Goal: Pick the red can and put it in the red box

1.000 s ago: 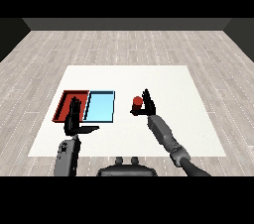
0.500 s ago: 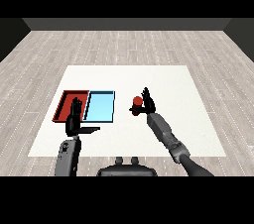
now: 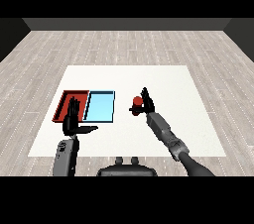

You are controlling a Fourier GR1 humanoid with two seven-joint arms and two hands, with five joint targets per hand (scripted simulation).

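Red can (image 3: 137,102) upright on the white bench (image 3: 188,94), touching the inner side of the right hand (image 3: 147,104), fingers beginning to curl round it, grasp seemingly incomplete. Red tray (image 3: 64,103) well to the left, beyond the light blue tray (image 3: 100,107). Left hand (image 3: 72,119) spread, idle near the red tray.

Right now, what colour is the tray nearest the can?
Light blue: the flat rectangular tray left of the small red can, clearest in the head view.
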